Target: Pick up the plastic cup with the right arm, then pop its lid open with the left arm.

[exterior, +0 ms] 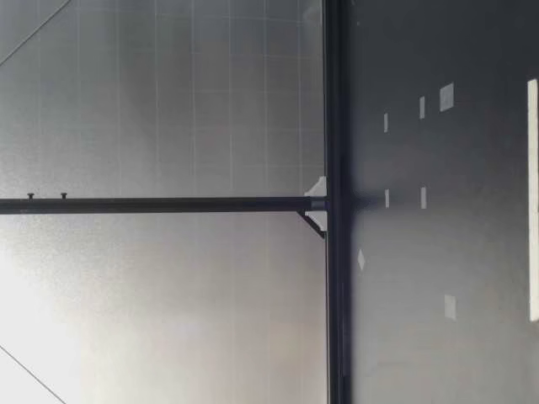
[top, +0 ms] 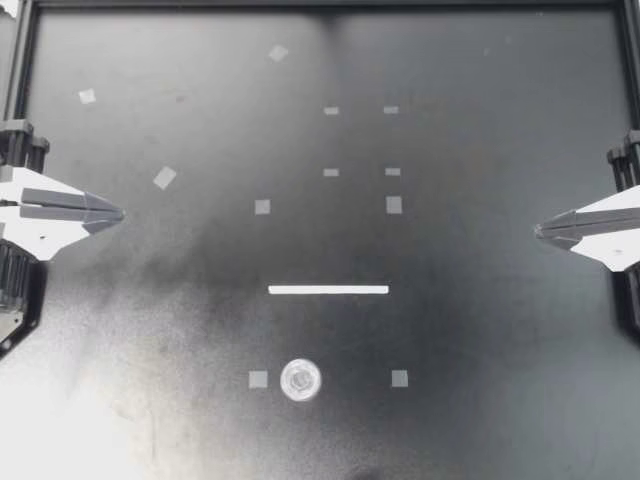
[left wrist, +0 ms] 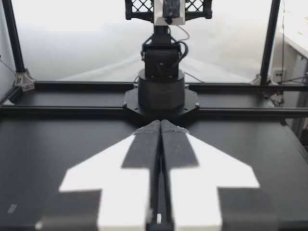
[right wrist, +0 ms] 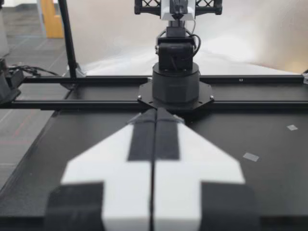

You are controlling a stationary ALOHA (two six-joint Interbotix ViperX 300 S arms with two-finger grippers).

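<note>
The left gripper sits at the left edge of the matte black table, its two fingers pressed together to a point and holding nothing. The right gripper sits at the opposite edge, also closed to a point and holding nothing. The two tips face each other across the table and are well apart.

A small round silvery object lies on the table near the front edge, roughly midway between the two sides and far from both grippers. It sits between two pale grey tape squares, closer to the one on the left arm's side. Just behind it lies a long thin white strip, running across the table. More tape squares are scattered farther back; a tilted one is the mark nearest the left gripper.

In the left wrist view, the left gripper shows its fingers meeting along a thin seam, with the right arm's round black base straight ahead. In the right wrist view, the right gripper is likewise closed, facing the left arm's round black base.

The low view shows the white strip and several tape squares, but neither gripper nor the round object.
</note>
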